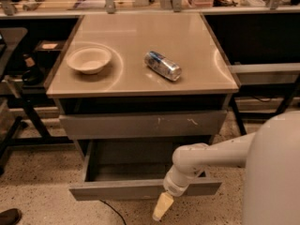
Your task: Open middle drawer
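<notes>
Currently the cream-tipped gripper [162, 206] hangs just below and in front of the wide grey metal middle drawer [117, 190], right of centre on its flat front. Apart or together: can't tell. That drawer sits pulled out under the scratched grey drawer front [140, 124], tray showing. It looks mostly open. Any further pull should go straight out, level, no side load, stopping short of end of travel.
</notes>
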Robot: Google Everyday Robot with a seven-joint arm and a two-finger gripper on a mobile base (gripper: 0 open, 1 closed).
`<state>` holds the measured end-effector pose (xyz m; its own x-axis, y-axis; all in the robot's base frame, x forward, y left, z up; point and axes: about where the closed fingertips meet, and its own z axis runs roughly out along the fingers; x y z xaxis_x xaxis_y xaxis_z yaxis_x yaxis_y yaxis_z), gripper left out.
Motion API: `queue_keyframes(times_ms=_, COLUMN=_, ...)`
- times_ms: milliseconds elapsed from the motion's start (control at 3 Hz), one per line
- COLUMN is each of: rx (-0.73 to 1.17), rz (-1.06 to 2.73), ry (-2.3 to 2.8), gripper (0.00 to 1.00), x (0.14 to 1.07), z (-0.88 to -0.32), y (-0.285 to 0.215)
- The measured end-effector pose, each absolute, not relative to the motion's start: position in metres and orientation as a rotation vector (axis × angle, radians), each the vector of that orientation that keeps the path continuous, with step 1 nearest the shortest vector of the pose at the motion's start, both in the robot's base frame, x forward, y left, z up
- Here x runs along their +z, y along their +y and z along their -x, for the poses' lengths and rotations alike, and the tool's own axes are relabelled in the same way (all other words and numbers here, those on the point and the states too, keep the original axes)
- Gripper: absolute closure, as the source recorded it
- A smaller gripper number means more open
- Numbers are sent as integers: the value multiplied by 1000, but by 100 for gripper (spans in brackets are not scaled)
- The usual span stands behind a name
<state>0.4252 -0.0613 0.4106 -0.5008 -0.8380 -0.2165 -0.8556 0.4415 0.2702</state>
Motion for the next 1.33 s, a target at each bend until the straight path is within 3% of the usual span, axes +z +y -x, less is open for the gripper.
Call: queue_keyframes(times_ms=1333, rx=554, rz=1454, ry=2717, gripper=0, x=421, z=-381, y=-85)
